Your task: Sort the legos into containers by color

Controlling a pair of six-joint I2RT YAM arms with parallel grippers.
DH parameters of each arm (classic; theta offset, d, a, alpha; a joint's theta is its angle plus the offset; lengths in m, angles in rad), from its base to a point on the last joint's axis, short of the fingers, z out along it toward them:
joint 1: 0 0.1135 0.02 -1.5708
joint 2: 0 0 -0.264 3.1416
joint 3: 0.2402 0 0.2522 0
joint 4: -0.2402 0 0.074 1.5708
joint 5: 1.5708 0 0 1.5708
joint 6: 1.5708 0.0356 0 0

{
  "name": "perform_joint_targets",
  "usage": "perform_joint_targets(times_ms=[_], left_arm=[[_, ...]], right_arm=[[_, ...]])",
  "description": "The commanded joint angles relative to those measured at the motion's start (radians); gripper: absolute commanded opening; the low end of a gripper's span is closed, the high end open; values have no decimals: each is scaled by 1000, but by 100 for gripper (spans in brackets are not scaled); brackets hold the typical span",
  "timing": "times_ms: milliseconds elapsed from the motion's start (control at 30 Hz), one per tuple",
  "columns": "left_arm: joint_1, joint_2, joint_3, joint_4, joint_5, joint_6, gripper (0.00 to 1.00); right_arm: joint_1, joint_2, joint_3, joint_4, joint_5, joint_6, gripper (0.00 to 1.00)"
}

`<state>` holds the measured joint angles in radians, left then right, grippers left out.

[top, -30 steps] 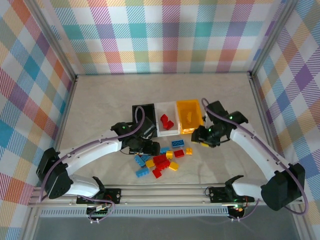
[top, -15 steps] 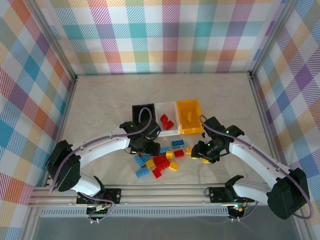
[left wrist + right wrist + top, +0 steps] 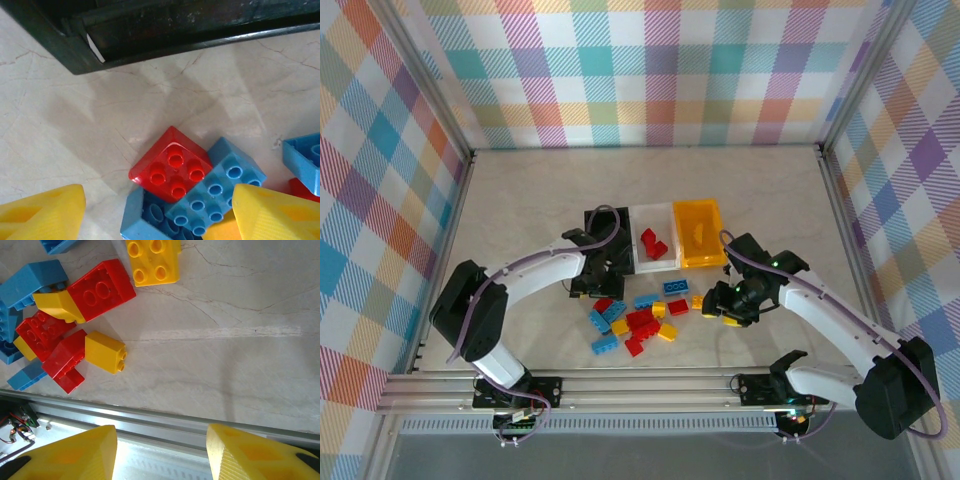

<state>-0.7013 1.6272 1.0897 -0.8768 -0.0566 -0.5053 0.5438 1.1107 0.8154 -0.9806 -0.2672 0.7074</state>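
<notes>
We are seeing the left arm pulling back toward the bins since half a second ago. The left pincer is now sitting just in front of the black bin. A red brick that it was covering is now showing at the left end of the pile of legos on the counter. The right arm is staying where it was half a second ago; a second ago it was up beside the yellow-orange bin. In the left wrist view the left pincer's yellow fingers are standing wide apart and holding nothing. Between them the red brick is lying on top of some blue bricks, with the black bin's wall just beyond. The right pincer is hanging over the counter just right of the pile. Its fingers are only about half open with nothing in them and bare counter between them, and a small yellow brick is lying near. The three bins are standing side by side in a row, black on the left, the white bin in the middle and yellow-orange on the right. The white one is holding two red bricks. We cannot tell what is lying in the black one, and the yellow-orange one is too hard to make out.
</notes>
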Motion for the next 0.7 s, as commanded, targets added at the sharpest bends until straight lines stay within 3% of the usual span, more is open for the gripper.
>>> perform_joint_targets(times_ms=[0, 233, 667], left_arm=[[7, 33, 38, -49, -57, 37, 77], [10, 87, 47, -44, -104, 63, 77], [10, 127, 39, 10, -75, 105, 76]], right_arm=[[5, 4, 38, -12, -17, 7, 51], [5, 14, 42, 1, -23, 23, 51], [5, 69, 83, 18, -47, 34, 51]])
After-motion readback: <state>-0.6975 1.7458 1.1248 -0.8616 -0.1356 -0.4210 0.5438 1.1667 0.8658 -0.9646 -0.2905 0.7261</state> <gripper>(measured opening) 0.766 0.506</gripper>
